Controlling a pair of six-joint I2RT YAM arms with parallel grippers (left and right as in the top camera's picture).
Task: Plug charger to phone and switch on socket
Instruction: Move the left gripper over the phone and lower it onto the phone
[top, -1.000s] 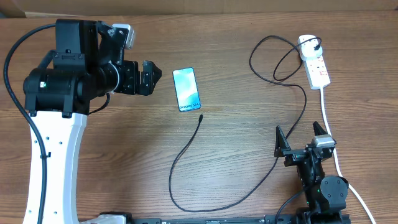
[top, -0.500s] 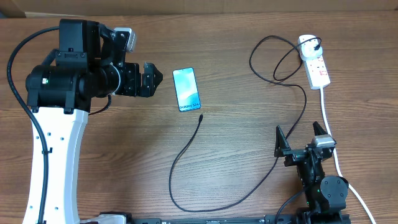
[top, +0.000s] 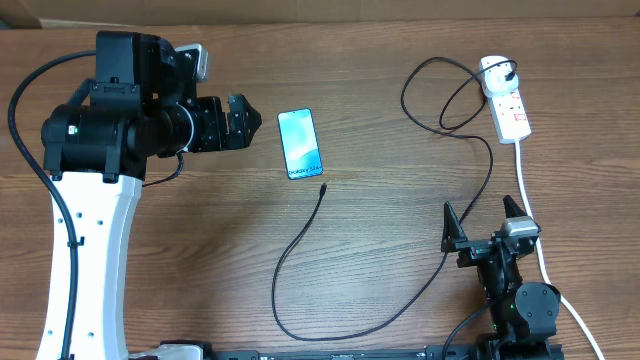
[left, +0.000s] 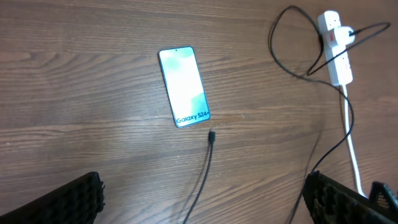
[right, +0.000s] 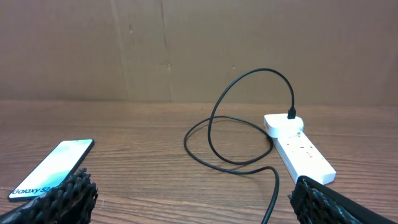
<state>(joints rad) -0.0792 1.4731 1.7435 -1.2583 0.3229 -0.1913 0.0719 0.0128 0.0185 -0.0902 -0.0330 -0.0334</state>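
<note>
The phone (top: 301, 143) lies flat on the wooden table with its cyan screen up; it also shows in the left wrist view (left: 184, 86) and the right wrist view (right: 53, 168). The black charger cable (top: 400, 300) loops from the white socket strip (top: 506, 101) across the table. Its connector tip (top: 323, 188) lies just below the phone's text end, apart from it. My left gripper (top: 236, 124) is open and empty, raised left of the phone. My right gripper (top: 487, 222) is open and empty near the front edge, below the socket.
The socket's white cord (top: 532, 215) runs down the right side past my right gripper. A cardboard wall (right: 186, 43) stands behind the table. The socket also shows in the left wrist view (left: 336, 50) and the right wrist view (right: 298, 146).
My left arm has shifted slightly, its gripper moving a little down from where it was. The phone, cable and right arm have not moved.
</note>
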